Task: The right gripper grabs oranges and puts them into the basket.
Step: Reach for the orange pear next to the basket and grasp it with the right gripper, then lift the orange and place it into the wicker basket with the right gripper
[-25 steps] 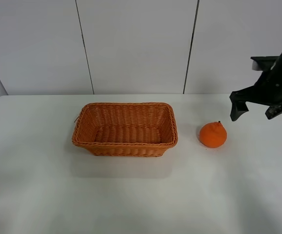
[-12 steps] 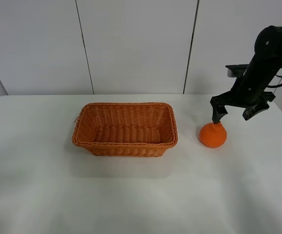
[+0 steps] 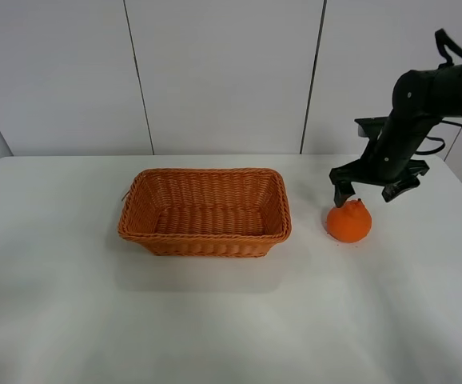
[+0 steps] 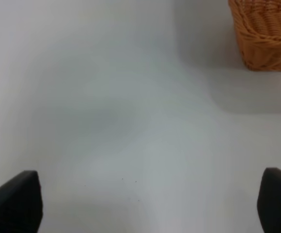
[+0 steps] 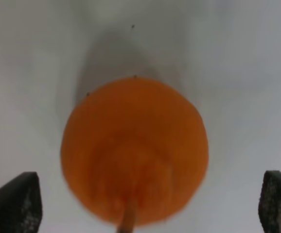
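Note:
The orange [image 3: 348, 222] stands on the white table, right of the wicker basket [image 3: 205, 211]. My right gripper [image 3: 366, 193] is open and hangs just above the fruit, one finger on each side of its neck, not closed on it. In the right wrist view the orange [image 5: 134, 151] fills the middle, blurred, between the two fingertips [image 5: 14, 203]. My left gripper [image 4: 145, 204] is open over bare table; a corner of the basket [image 4: 265, 34] shows in its view. The left arm is out of the exterior view.
The white table [image 3: 215, 320] stretches out around the basket. A panelled white wall [image 3: 223, 72] stands behind the table's far edge. The right arm's cables [image 3: 447, 44] loop at the upper right.
My right gripper has moved left and down from the right edge to just over the orange. The orange and the basket have not moved.

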{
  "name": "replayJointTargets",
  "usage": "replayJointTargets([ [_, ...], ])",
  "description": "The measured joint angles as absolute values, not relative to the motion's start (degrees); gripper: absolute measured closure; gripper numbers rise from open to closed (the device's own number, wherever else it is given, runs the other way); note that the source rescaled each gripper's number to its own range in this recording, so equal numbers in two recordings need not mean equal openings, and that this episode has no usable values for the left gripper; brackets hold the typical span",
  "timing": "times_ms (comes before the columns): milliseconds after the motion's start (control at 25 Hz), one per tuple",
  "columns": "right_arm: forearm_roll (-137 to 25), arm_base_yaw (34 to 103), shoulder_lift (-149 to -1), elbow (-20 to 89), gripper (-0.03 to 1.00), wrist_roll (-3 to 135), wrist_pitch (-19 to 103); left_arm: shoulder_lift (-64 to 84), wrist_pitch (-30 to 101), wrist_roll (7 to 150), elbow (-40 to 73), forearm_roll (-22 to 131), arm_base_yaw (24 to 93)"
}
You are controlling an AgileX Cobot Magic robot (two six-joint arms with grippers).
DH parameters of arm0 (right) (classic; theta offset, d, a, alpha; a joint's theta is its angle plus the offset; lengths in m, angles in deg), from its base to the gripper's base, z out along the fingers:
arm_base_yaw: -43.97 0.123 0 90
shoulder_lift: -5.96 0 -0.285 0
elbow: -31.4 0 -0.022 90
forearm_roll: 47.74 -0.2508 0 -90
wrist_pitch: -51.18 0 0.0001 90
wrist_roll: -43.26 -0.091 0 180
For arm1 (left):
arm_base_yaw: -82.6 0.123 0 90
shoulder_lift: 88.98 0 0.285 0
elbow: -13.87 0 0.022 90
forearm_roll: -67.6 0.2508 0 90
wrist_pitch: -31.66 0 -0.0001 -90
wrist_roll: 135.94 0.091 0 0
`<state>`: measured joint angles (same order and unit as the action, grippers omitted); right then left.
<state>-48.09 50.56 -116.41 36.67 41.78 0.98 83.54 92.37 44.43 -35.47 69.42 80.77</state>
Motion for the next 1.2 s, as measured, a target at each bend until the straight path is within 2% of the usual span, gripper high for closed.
replayJointTargets([
  [360, -48.09, 50.56, -123.47, 36.67, -0.01, 41.78, 6.15, 83.54, 92.37, 44.43, -35.47, 69.42, 80.77],
  [560, -48.93, 50.56, -124.25, 36.67, 0.10, 41.78, 7.21, 83.54, 92.37, 44.43, -35.47, 69.42, 80.77],
  [640, -49.27, 50.56, -124.25, 36.67, 0.19, 41.78, 7.21, 83.54, 92.37, 44.43, -35.47, 69.42, 80.77],
  [680, -49.32, 50.56, -124.25, 36.67, 0.28, 41.78, 7.21, 83.54, 92.37, 44.43, -35.47, 69.42, 80.77],
  [760, -49.47, 50.56, -124.25, 36.67, 0.54, 41.78, 7.21, 83.54, 92.37, 44.43, -35.47, 69.42, 80.77],
  [840, -49.47, 50.56, -124.25, 36.84, 0.84, 41.78, 7.14, 83.54, 92.37, 44.43, -35.47, 69.42, 80.77],
  [880, -49.47, 50.56, -124.19, 37.15, 0.95, 41.84, 7.10, 83.54, 92.37, 44.43, -35.47, 69.42, 80.77],
  [1200, -48.73, 50.56, -120.26, 44.11, 0.96, 42.64, -1.66, 83.54, 92.37, 44.43, -35.47, 69.42, 80.77],
])
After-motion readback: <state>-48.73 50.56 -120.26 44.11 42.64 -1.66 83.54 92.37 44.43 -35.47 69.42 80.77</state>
